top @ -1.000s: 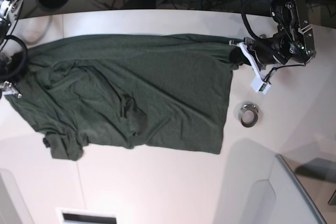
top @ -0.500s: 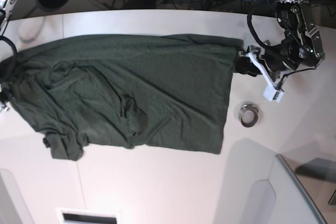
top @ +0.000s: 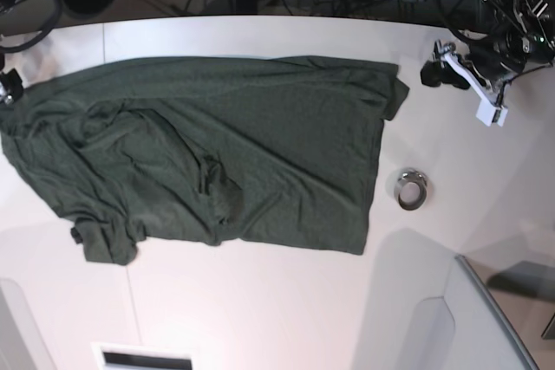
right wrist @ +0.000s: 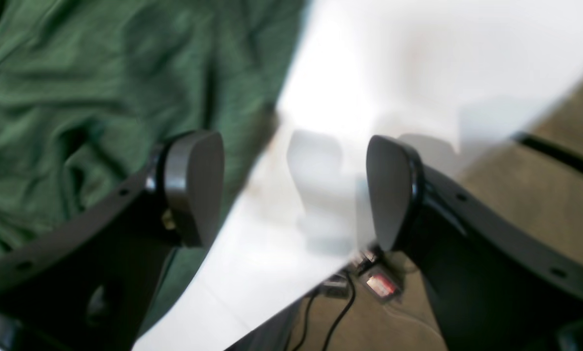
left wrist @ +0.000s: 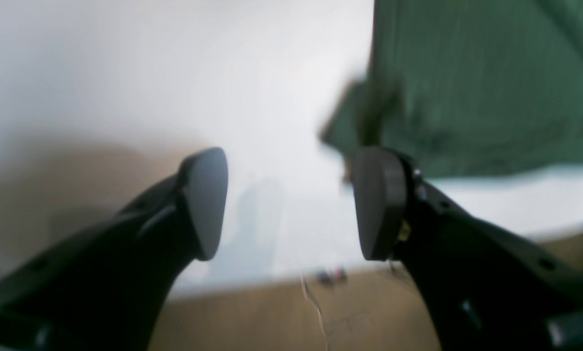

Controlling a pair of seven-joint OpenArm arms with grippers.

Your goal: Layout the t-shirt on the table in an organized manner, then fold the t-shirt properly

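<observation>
The table (top: 260,301) carries the t-shirt (top: 217,153) spread across its far half, rumpled toward the left edge; layout looks unfinished; the left gripper (left wrist: 291,204) and right gripper (right wrist: 296,190) hang parted, empty; next, I judge, smoothing those bunched folds.

Right gripper (right wrist: 293,190): two black arms ending in rounded dark grey pads, jaws standing well apart, nothing between them. Left pad (right wrist: 193,185) sits over the cloth edge in frame; contact cannot be judged. Right pad (right wrist: 391,190) hangs over bare tabletop.

Dark green soft cloth t-shirt (right wrist: 91,97) fills the upper left, rumpled with deep folds and creases, its edge running diagonally down toward the left pad.

White smooth table (right wrist: 398,63) takes up the centre and upper right, blurred, with pale shadows of the pads on it.

Beyond the table edge, lower right: tan floor (right wrist: 515,204), black cables (right wrist: 340,312), and a small device with a red spot (right wrist: 379,285), blurred.
</observation>
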